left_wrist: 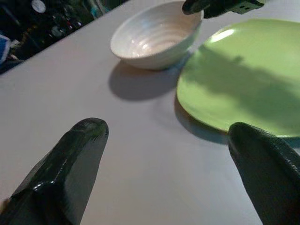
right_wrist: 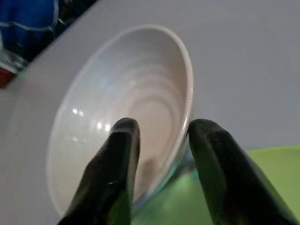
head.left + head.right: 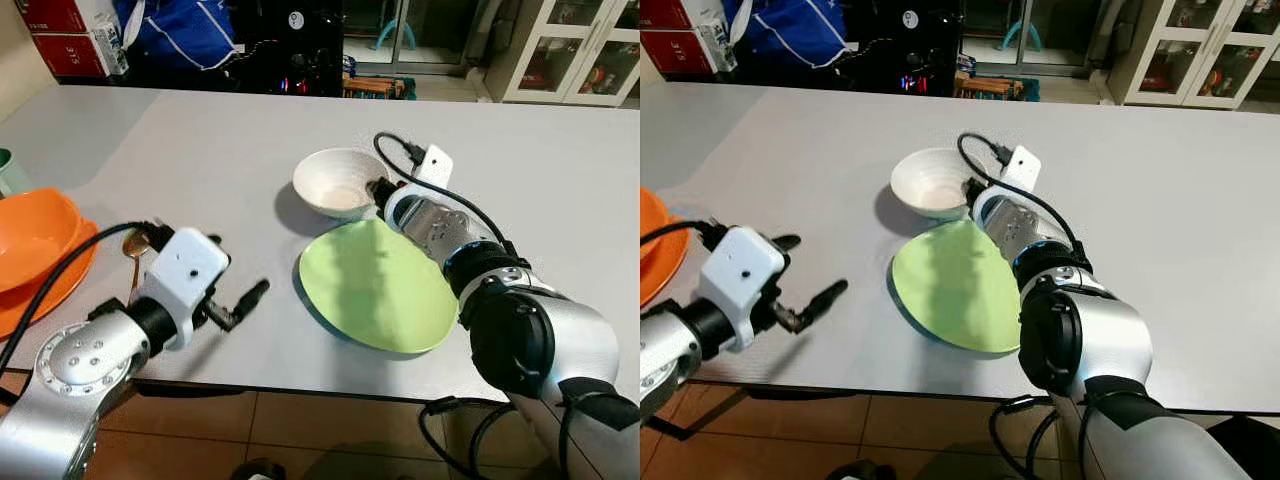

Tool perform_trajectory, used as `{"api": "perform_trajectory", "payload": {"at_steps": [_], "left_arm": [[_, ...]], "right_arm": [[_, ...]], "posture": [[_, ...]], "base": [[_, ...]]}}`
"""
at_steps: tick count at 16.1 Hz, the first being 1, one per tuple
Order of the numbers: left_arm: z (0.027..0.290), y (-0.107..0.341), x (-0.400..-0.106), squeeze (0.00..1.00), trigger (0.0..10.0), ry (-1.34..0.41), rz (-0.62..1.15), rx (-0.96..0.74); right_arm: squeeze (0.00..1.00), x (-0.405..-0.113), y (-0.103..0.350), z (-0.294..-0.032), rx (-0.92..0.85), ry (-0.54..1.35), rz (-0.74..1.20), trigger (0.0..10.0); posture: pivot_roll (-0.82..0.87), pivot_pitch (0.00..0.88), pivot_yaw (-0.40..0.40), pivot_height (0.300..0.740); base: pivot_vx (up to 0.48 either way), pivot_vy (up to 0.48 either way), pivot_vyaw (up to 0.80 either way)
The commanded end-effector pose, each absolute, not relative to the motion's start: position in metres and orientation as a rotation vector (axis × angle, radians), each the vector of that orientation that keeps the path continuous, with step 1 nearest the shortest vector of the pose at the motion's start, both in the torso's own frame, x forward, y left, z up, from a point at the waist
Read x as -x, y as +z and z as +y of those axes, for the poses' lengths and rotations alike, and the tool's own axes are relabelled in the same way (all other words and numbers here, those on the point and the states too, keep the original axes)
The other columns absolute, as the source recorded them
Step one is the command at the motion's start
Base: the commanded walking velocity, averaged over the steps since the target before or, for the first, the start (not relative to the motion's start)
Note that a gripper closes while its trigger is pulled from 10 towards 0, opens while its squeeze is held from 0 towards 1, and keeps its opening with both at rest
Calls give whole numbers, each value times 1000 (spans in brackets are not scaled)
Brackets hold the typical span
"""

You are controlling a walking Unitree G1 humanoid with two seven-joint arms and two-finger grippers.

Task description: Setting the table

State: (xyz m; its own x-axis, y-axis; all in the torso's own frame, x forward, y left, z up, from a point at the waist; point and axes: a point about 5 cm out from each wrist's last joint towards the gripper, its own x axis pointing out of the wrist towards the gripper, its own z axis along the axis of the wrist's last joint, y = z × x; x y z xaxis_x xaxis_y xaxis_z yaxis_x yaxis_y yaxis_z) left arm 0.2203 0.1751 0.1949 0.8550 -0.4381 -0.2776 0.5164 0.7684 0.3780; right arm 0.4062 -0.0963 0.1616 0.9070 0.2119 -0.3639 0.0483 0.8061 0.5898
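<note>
Right gripper point(image 2: 159, 133) straddles the white bowl point(image 3: 338, 182) rim, one finger inside, one outside, not closed on it. Bowl mid-bench, touching the green plate point(image 3: 380, 285) toward the near edge. Left gripper point(image 1: 166, 159) open, hovering near the near-left edge.

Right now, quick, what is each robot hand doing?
Left gripper: open, holding nothing, above the table.
Right gripper: fingers astride the bowl rim; not gripping it.
</note>
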Motion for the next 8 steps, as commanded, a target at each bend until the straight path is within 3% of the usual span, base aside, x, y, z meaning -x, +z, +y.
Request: {"api": "perform_trajectory", "payload": {"at_steps": [1,2,8], "left_arm": [[178,195,-223,0,10000,-504,178,-489],[178,195,-223,0,10000,-498,172,-496],[169,204,-230,0,10000,-429,61,-454]], "right_arm": [[925,-412,179,-95,-632,108,359,10000],[0,-413,182,-98,-585,119,312,10000],[0,-417,211,-121,-901,273,-2,10000]], "posture": [[119,60,5,740],[119,60,5,740],[56,0,-5,740]], "base": [[0,0,0],[0,0,0],[0,0,0]]}}
